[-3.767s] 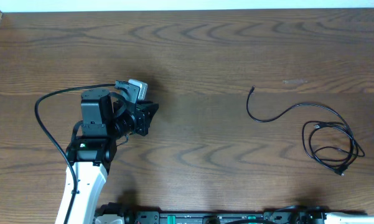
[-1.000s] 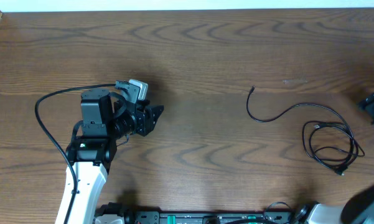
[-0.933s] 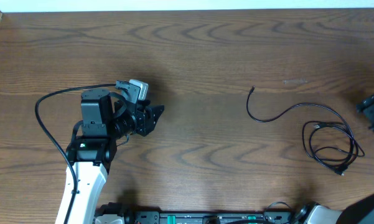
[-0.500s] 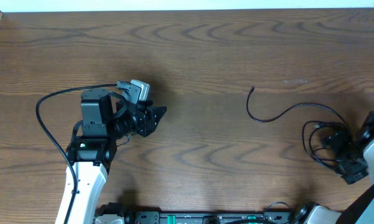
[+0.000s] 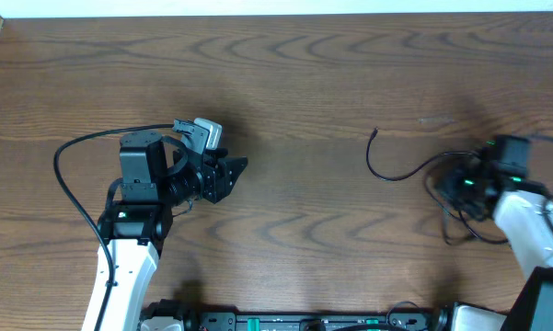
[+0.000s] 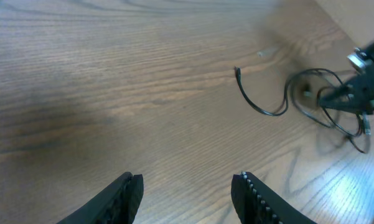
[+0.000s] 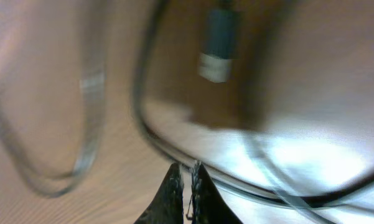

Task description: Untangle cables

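Note:
A thin black cable (image 5: 391, 175) lies at the right of the wooden table (image 5: 294, 83), one free end (image 5: 375, 134) pointing away and its loops (image 5: 455, 234) bunched beneath my right arm. My right gripper (image 5: 449, 184) is down on those loops, jaws pressed together. In the right wrist view the fingertips (image 7: 187, 168) meet on a blurred strand of the cable (image 7: 150, 137), with a small plug (image 7: 216, 46) beyond them. My left gripper (image 5: 239, 170) hovers over the left half, far from the cable, jaws apart (image 6: 187, 186) and nothing between them. The left wrist view shows the cable (image 6: 261, 107) and right gripper (image 6: 327, 98) far off.
A thick black cord (image 5: 74, 156) fixed to the left arm arcs out to the left. The table's far edge (image 5: 276, 15) meets a white strip. A dark rail (image 5: 313, 322) runs along the near edge.
My right arm came in from the right edge, dropped onto the cable loops and its jaws are now shut. The loops shifted left with it. The left arm barely moved.

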`<state>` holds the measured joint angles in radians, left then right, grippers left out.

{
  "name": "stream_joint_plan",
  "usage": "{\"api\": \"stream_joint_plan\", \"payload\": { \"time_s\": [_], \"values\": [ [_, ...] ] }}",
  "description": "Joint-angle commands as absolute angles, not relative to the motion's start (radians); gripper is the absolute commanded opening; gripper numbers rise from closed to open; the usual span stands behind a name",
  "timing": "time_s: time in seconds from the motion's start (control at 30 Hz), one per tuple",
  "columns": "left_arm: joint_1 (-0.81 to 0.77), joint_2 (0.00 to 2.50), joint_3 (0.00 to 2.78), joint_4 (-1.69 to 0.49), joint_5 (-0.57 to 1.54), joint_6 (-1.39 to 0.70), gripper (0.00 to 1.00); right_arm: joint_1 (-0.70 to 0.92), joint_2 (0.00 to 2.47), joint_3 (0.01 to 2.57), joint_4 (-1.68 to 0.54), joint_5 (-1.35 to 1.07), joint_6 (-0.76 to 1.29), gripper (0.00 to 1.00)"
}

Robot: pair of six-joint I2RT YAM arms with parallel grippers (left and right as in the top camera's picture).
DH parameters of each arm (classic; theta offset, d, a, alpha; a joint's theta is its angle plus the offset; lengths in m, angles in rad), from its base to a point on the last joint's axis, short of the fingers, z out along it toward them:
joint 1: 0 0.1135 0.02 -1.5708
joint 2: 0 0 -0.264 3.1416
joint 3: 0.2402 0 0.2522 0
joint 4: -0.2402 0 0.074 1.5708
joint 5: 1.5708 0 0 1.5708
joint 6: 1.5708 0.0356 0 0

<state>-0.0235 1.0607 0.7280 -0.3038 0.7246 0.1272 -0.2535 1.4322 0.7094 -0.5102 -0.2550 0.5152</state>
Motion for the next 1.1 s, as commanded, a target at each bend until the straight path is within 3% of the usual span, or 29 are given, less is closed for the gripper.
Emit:
{"api": "stream_joint_plan", "payload": {
  "time_s": [0.0,0.23,0.5,0.7,1.07],
  "values": [
    [-0.025,1.057,0.724,-0.302,0.745,0.115,0.51,-0.032,1.436,0.717,-0.433,-0.342,0.55,0.01],
    [-0.025,1.057,0.724,-0.317,0.745,0.115,0.51,0.284,1.47,0.833,-0.383,-0.328,0.609,0.01],
    [-0.025,1.057,0.724,-0.335,0.745,0.116,0.51,0.509,1.476,1.057,-0.537,-0.297,0.556,0.01],
    [-0.025,1.057,0.724,-0.335,0.744,0.123,0.51,0.607,1.476,1.161,-0.664,-0.154,0.553,0.01],
    [-0.025,1.057,0.724,-0.344,0.752,0.127,0.51,0.61,1.476,1.267,-0.906,0.091,0.491,0.01]
  ]
}}
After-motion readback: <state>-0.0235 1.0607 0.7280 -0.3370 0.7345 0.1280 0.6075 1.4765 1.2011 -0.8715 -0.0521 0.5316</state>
